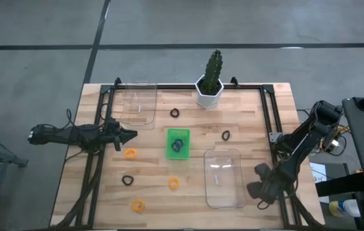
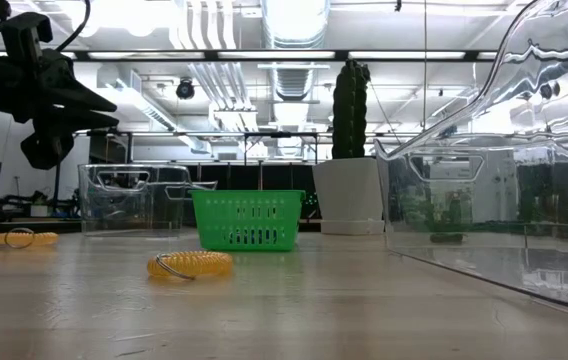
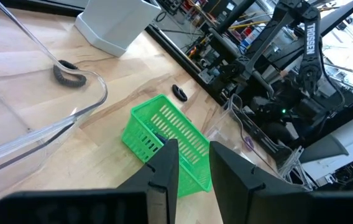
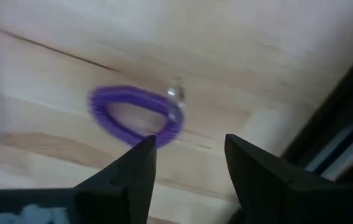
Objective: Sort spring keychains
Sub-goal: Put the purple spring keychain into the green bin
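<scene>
A purple spring keychain [image 4: 136, 115] lies flat on the wood near the table's right edge, its metal ring [image 4: 175, 94] at one side. My right gripper [image 4: 189, 152] points down over it, open, beside the near clear bin [image 1: 225, 178]. Orange keychains [image 1: 130, 153] [image 1: 173, 183] [image 1: 138, 206] and black ones [image 1: 175, 113] [image 1: 225, 135] [image 1: 127, 180] lie scattered on the table. The green tray [image 1: 177, 144] holds a dark keychain. My left gripper [image 1: 127, 135] waits at the table's left, nearly level, open by a narrow gap [image 3: 192, 168], with nothing in it. My right gripper comes from above, pointing down. One fingertip [image 4: 136, 168] stands in front of the purple keychain's near rim [image 4: 158, 138] in the wrist view; I cannot tell whether it touches. The keychain lies flat on the table.
A second clear bin [image 1: 138, 102] stands at the far left. A white pot with a cactus [image 1: 209, 83] stands at the far edge. A black frame [image 1: 268, 115] runs along the table's sides, and the right arm's gripper is close to the purple keychain.
</scene>
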Controlling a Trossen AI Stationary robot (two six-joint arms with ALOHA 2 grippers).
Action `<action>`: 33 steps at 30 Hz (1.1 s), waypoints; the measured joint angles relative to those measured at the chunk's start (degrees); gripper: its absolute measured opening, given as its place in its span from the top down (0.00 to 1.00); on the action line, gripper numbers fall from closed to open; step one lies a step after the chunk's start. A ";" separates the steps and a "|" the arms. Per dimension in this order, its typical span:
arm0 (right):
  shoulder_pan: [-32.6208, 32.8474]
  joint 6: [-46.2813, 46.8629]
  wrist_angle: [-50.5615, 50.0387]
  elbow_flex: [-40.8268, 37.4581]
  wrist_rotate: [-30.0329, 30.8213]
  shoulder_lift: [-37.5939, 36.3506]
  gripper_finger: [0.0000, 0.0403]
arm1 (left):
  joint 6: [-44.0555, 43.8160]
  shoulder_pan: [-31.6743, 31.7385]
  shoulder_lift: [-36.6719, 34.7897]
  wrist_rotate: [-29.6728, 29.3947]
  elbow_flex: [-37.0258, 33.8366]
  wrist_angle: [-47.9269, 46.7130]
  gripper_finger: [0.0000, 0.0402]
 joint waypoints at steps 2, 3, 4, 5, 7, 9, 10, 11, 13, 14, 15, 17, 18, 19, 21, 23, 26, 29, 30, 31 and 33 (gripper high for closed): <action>0.00 -0.82 0.20 0.00 -0.27 1.56 0.54 | 0.00 0.00 0.02 0.02 0.00 0.00 0.79; 0.00 -1.01 0.18 0.02 -0.23 2.26 0.54 | 0.01 0.00 0.00 0.01 0.00 0.00 0.79; 0.00 -1.16 0.20 0.06 -0.24 2.77 0.54 | 0.01 0.00 0.01 0.02 0.00 0.00 0.79; 0.00 -1.21 0.37 0.13 -0.18 3.20 0.54 | 0.02 0.00 0.02 0.01 0.00 0.00 0.79; 0.00 -1.22 0.80 0.17 -0.07 3.74 0.54 | 0.00 0.00 0.01 0.02 0.00 0.00 0.79; 0.00 -1.21 0.83 0.20 -0.02 3.74 0.54 | 0.00 0.00 0.02 0.00 0.00 0.00 0.79; 0.00 -1.19 0.81 0.20 0.09 3.74 0.54 | 0.00 0.00 0.02 0.02 0.00 0.00 0.79; 0.00 -1.08 0.91 0.20 0.16 3.72 0.54 | 0.00 0.00 0.00 0.00 0.00 0.00 0.79; 0.00 -1.01 1.11 0.20 0.15 3.28 0.54 | 0.00 0.00 0.01 0.02 0.00 0.00 0.79; 0.00 -1.09 1.62 0.20 0.17 2.93 0.54 | 0.00 0.00 0.00 0.00 0.00 0.00 0.79; 0.00 -1.21 1.91 0.20 0.17 2.42 0.55 | 0.00 0.00 0.02 0.01 0.00 0.00 0.79; 0.00 -1.21 1.80 0.22 0.19 1.30 0.55 | 0.00 0.00 0.02 0.00 0.00 0.02 0.79; 0.00 -1.21 1.73 0.22 0.19 0.71 0.54 | 0.00 0.00 0.02 0.02 0.00 0.02 0.79; 0.00 -1.21 1.76 0.23 0.24 0.12 0.54 | 0.00 0.00 0.02 0.01 0.00 0.02 0.79; 0.00 -1.21 1.67 0.24 0.26 -0.76 0.54 | 0.00 0.00 0.02 0.02 0.00 0.02 0.79; 0.00 -1.20 1.51 0.24 0.75 -0.96 0.54 | 0.00 0.02 0.02 0.01 0.00 0.02 0.79; 0.04 -0.84 1.56 0.23 2.30 -0.43 0.55 | 0.00 0.00 0.02 0.01 0.00 0.03 0.79; 0.04 -1.01 1.70 0.20 2.28 1.12 0.54 | 0.00 -0.02 0.02 0.02 0.00 0.02 0.79; 0.04 -1.06 1.67 0.15 2.26 1.76 0.54 | 0.00 -0.02 0.02 0.02 0.00 0.02 0.79; 0.04 -1.18 1.69 0.13 2.12 2.38 0.54 | 0.00 -0.02 0.02 -0.02 0.00 0.04 0.79; 0.04 -1.18 1.74 0.11 1.85 3.71 0.54 | 0.01 -0.02 0.02 0.00 0.00 0.02 0.79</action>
